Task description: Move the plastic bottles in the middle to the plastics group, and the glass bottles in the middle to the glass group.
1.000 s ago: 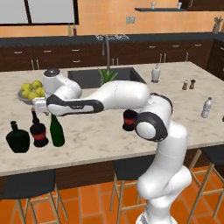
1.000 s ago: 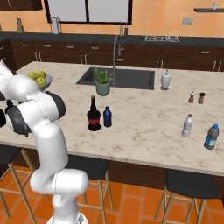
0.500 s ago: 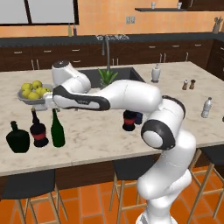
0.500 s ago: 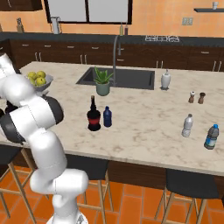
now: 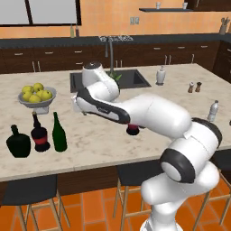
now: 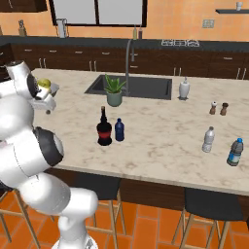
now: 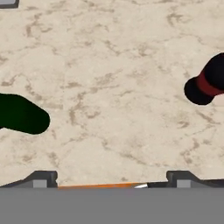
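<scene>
Standing just beside each other mid-counter (image 6: 160,146), in front of the sink (image 6: 141,87), are the two things left to sort: the red-label bottle (image 6: 103,127) and the blue bottle (image 6: 119,130). In the left base view the red-label one is mostly hidden behind the arm.

Judging by looks, the red-label bottle is glass: heavy, rigid, slick and breakable. Its round body is probably too wide for the fingers, so the long neck, or the shoulder just under it, seems the better hold, kept upright so that it does not swing. The blue bottle is likely light and a little yielding. Its body is slim enough to take around the middle, with only a modest squeeze so that it neither dents nor pops out.

The glass group stands at the counter's left end: the flask (image 5: 18,142), a second red-label bottle (image 5: 39,134) and the green bottle (image 5: 58,133), close together in a row. The clear bottle (image 6: 208,139) marks the plastics group far to the right, near the shakers (image 6: 218,108).

The gripper (image 7: 111,183) hangs over bare counter between the left group and the middle pair. Its fingers are spread wide with nothing between them.
</scene>
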Robot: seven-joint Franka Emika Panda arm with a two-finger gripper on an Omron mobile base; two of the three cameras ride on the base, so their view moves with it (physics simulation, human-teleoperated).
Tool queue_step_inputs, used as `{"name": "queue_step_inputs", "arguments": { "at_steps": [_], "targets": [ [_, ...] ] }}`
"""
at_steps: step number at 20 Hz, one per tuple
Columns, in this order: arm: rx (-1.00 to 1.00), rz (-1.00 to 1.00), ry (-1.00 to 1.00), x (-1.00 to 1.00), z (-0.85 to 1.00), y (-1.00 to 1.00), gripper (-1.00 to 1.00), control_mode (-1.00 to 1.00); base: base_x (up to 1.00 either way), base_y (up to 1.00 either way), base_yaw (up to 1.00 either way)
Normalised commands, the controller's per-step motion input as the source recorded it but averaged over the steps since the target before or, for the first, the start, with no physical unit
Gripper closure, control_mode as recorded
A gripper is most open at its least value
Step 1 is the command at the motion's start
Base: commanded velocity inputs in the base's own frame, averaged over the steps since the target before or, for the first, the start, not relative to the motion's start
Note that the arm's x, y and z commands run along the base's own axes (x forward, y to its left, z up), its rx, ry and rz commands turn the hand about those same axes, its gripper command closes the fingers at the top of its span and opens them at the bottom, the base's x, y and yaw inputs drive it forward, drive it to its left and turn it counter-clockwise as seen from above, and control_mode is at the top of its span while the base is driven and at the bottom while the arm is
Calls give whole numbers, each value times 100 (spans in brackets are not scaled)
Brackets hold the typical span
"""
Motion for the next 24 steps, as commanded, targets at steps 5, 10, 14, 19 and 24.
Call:
{"name": "queue_step_inputs", "arguments": {
  "at_steps": [5,10,14,19,24],
  "targets": [
    [0,0,2,-3,0,-91,-100,-100,0,0,0],
    [0,0,-1,-2,0,-93,-100,-100,0,0,0],
    [0,0,0,0,1,-88,-100,-100,0,0,0],
    [0,0,0,5,4,-75,-100,-100,0,0,0],
    [-2,-3,0,38,2,-49,-100,-100,0,0,0]
  ]
}}
